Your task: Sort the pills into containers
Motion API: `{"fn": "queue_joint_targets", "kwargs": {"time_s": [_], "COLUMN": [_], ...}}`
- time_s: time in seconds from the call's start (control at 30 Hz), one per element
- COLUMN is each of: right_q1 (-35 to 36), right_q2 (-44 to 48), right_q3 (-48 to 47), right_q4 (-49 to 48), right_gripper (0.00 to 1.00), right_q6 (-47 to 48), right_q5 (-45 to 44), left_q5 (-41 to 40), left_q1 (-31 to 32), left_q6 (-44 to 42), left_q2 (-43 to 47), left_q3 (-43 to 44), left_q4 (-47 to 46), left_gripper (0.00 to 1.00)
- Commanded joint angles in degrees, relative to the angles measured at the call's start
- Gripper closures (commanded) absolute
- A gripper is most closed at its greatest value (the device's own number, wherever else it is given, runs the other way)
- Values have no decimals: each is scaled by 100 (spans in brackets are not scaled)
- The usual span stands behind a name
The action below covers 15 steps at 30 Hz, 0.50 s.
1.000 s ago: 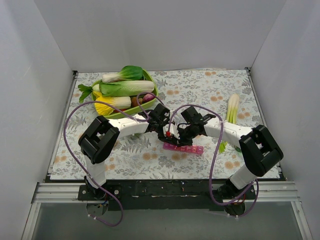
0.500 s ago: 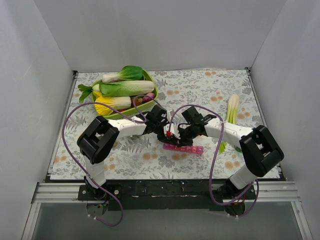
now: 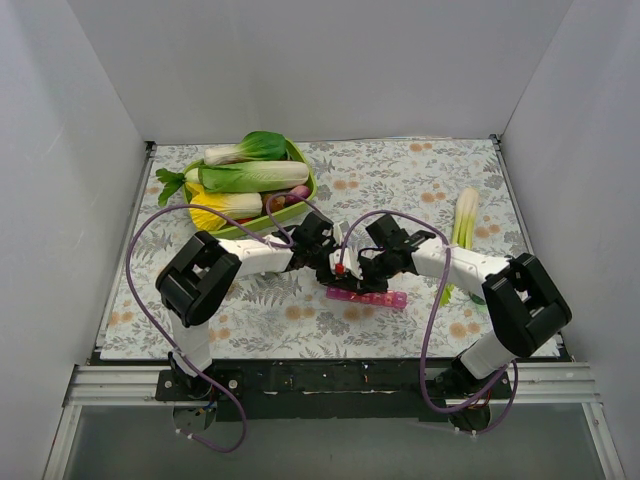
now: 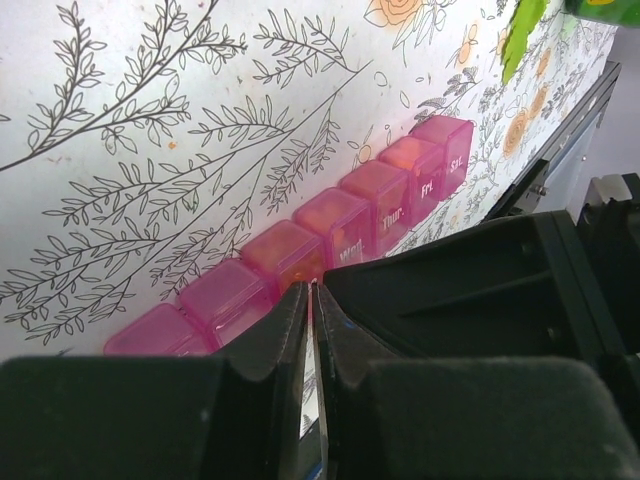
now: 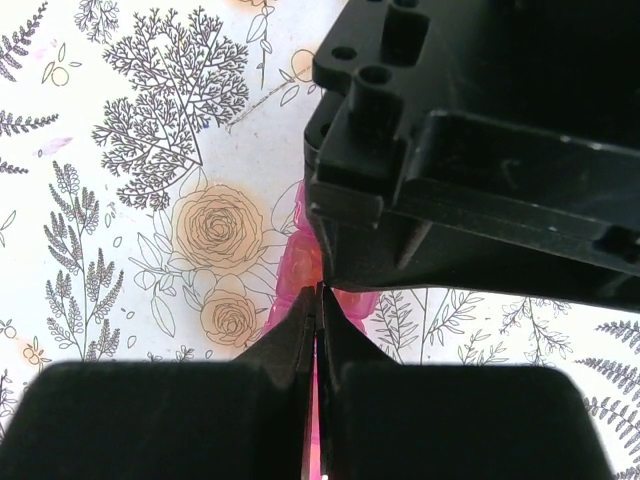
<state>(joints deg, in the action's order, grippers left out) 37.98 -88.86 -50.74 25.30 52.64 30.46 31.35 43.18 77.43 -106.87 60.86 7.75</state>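
Observation:
The containers are a slim pink pill-box strip (image 3: 375,298) lying flat on the flowered cloth, lids closed, with day labels showing in the left wrist view (image 4: 345,215). A few middle cells glow orange inside; single pills cannot be made out. My left gripper (image 3: 333,268) is shut, its tips (image 4: 312,288) right over the strip's middle cells. My right gripper (image 3: 358,274) is shut too, its tips (image 5: 320,290) above the strip (image 5: 300,262) and almost touching the left gripper's black body (image 5: 470,160). A small red spot (image 3: 340,268) sits between the two grippers.
A green oval bowl (image 3: 311,186) at the back left holds leafy greens, a yellow vegetable and small red-purple ones. A pale leek (image 3: 464,222) lies at the right. White walls close three sides. Purple cables (image 3: 150,225) loop over both arms.
Both grippers stay shut over the pill-box and have barely shifted. The left arm's cable loop has swung a little.

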Motion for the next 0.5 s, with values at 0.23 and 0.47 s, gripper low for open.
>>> {"fn": "queue_joint_targets", "kwargs": {"time_s": [0.23,0.47], "right_q1": [61,61], "right_q2": [483,799], "right_q3": [82,222], "right_q4": [115,107], "right_gripper": [99,99], "right_q6": [185,378], "right_q5": [259,338], "left_q5": [-200,-174], "left_q1": [-2,-90], "left_q6": [-79,-87], "left_q2": [-247,-334], "left_q3": [-285,-312], "left_q4": [-28,-63], "left_gripper": [94,94]}}
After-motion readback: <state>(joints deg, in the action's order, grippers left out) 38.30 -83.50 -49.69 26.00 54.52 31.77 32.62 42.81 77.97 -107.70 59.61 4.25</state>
